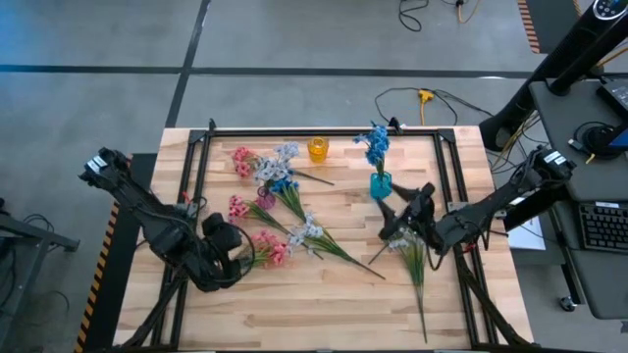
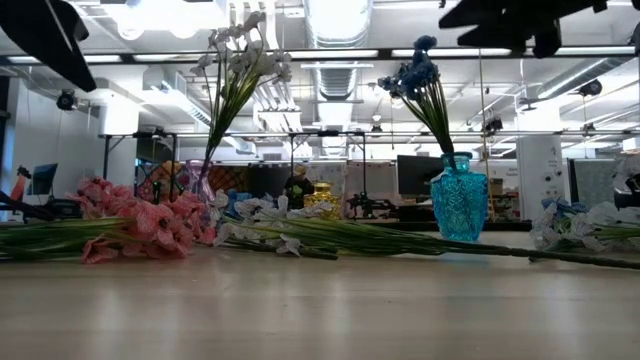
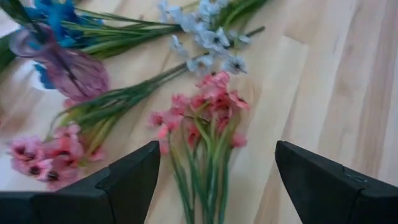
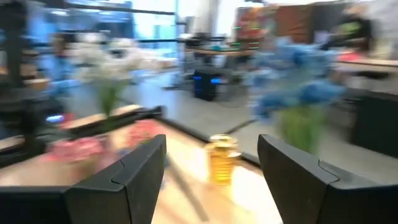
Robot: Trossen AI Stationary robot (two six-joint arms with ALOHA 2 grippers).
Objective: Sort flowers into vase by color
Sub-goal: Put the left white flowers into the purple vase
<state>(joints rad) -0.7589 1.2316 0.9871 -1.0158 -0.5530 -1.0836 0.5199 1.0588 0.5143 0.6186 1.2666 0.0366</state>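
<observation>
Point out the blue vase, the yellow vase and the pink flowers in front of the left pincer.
blue vase (image 2: 459,205): low view, on its glass body.
yellow vase (image 1: 317,149): high view, on its top.
pink flowers (image 3: 208,109): left wrist view, on the blossom cluster.
left pincer (image 3: 214,180): left wrist view, midway between its open fingertips.

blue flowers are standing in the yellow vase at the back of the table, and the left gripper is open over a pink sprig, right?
Not quite: the blue flowers stand in the blue vase, not the yellow vase, which holds nothing. The high view shows it, and the low view confirms it. The rest holds: the left gripper is open over a pink sprig, as the left wrist view shows.
</observation>
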